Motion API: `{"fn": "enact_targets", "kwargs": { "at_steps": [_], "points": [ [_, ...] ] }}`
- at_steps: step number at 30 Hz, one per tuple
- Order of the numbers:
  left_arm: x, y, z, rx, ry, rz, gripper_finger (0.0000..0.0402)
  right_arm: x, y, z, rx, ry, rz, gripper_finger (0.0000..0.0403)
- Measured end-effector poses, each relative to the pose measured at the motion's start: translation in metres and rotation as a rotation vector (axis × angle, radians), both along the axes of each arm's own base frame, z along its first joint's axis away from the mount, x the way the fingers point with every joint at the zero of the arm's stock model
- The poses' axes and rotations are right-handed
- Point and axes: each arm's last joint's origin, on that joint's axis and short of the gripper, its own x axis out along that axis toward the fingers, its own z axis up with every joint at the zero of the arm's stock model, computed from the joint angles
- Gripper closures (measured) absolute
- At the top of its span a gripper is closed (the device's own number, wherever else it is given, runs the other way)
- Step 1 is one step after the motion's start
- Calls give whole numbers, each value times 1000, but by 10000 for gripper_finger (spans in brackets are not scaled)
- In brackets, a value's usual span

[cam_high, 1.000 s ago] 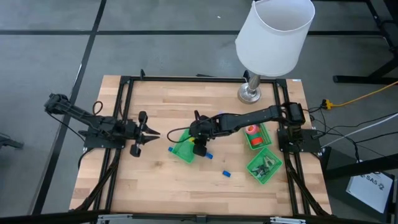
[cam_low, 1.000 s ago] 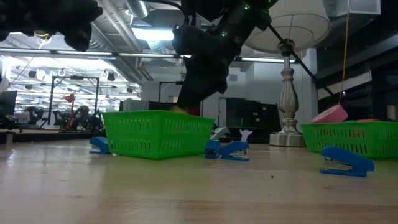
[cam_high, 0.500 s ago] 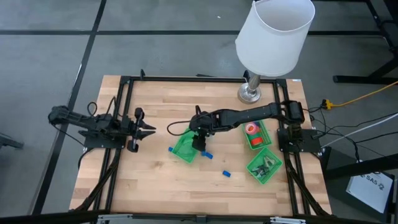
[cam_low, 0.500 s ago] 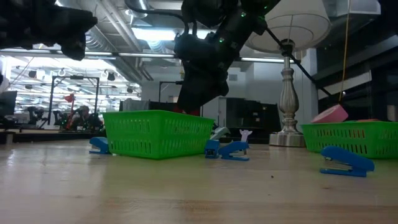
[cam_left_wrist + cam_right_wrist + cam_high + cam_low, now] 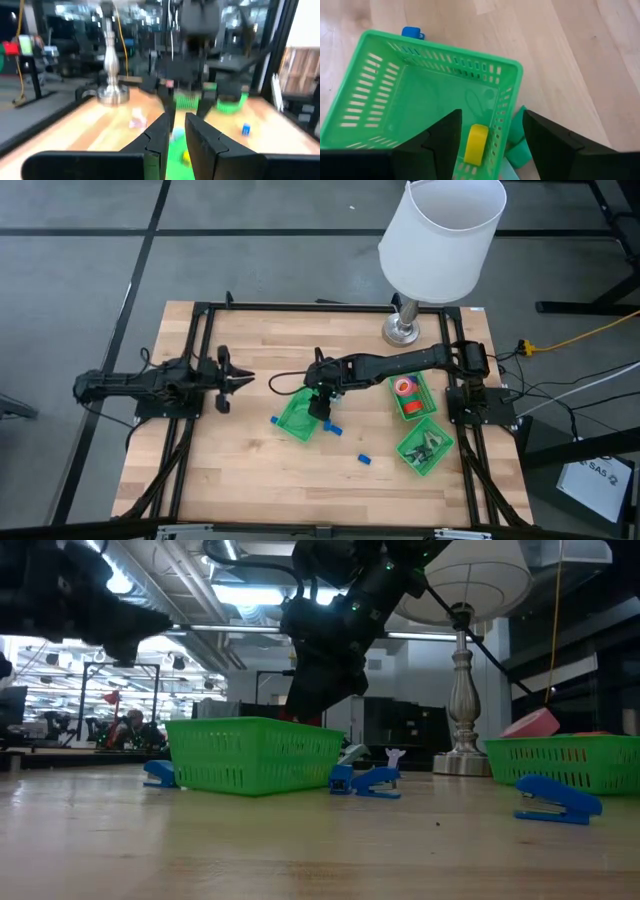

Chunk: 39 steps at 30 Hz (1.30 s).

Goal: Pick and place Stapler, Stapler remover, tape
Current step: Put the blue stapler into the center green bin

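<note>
Above the green basket (image 5: 297,416) near the middle of the table, the right gripper (image 5: 320,402) hangs with its fingers spread wide and nothing between them. A yellow stapler (image 5: 476,144) lies on the basket floor directly under the gripper, close to the basket wall, with its long axis running along that wall. By my judgement the right arm is the nearer one for the staplers still outside: one blue stapler (image 5: 334,426) touches the basket's near right side, another blue stapler (image 5: 366,460) lies farther to the near right. The left gripper (image 5: 226,379) waits well apart on the left, its fingers narrow and holding nothing. The tape (image 5: 404,389) sits in the right basket (image 5: 412,406). The wooden table (image 5: 250,470) has a few other things around them, and a lamp (image 5: 440,240) stands at the far edge.
</note>
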Motion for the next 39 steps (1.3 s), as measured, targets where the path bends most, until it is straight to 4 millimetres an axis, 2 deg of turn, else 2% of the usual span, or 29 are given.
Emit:
{"fn": "enact_targets", "kwargs": {
  "at_steps": [8, 27, 34, 39],
  "points": [
    [2, -1, -7, 27, 82, -74, 343, 0, 0, 0, 0, -2, -1, 189],
    [2, -1, -8, -35, 90, -82, 343, -1, 0, 0, -1, 7, 0, 189],
    [2, -1, -8, -35, 90, -83, 343, -16, 0, -4, -7, 173, 3, 189],
    [2, -1, -8, -35, 90, -83, 343, -32, 4, 4, -3, 306, -13, 189]
  ]
}}
